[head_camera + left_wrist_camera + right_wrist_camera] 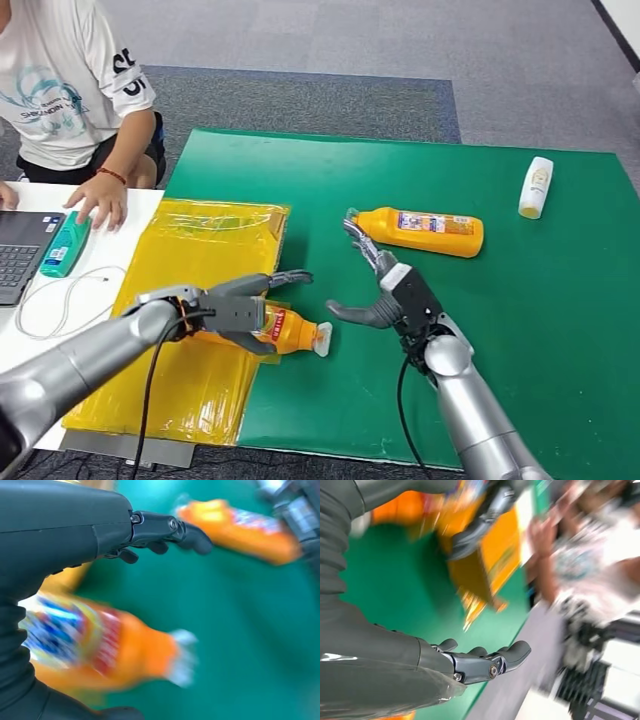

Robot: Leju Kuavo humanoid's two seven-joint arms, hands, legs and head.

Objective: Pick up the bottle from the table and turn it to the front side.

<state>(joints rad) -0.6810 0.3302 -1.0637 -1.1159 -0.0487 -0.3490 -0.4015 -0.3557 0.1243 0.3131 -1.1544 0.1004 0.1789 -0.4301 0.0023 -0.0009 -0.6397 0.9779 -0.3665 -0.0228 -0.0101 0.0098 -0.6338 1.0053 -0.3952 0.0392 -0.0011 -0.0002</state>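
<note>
An orange bottle (293, 330) with a red and blue label lies on its side at the edge of the yellow box (192, 250), white cap toward the green mat (528, 320). My left hand (241, 310) reaches over it; the fingers (166, 530) stretch straight, with a gap above the blurred bottle (113, 650), and the thumb lies under it. A second, longer orange bottle (423, 232) lies further back on the mat and appears as a blurred orange bottle (245, 527) in the left wrist view. My right hand (385, 290) is spread, fingertips close to that bottle's cap, holding nothing.
A small white bottle (536, 187) lies at the far right of the mat. At the left, a person (68, 90) sits by a white table with a laptop (19, 255), a teal object (66, 245) under their hand, and a loose cable (68, 295).
</note>
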